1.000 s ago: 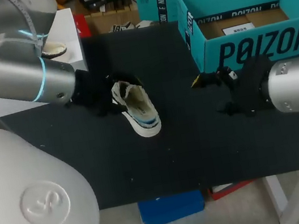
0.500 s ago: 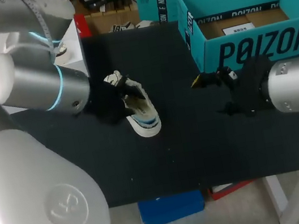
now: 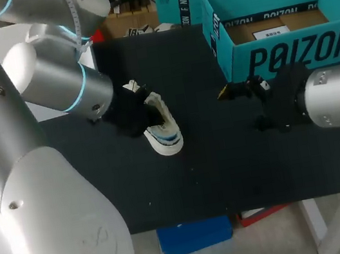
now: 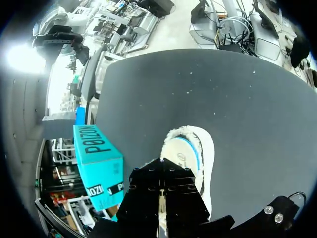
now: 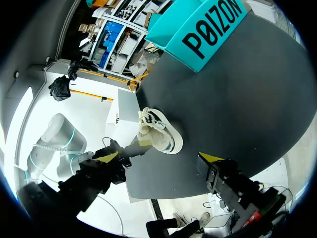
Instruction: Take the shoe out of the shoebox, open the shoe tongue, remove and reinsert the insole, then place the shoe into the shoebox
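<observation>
Shoe (image 3: 163, 130) stands upright on its sole on the dark surface (image 3: 229, 169), outside the teal shoebox (image 3: 288, 55) and well apart from it. My left hand (image 3: 142, 111) is down at the shoe's open top, its black body covering that end; whether it is clamped on anything I cannot tell. My right hand (image 5: 158, 157) hangs just in front of the shoebox's near wall, tips wide apart with nothing between them, the shoe ahead of it.
</observation>
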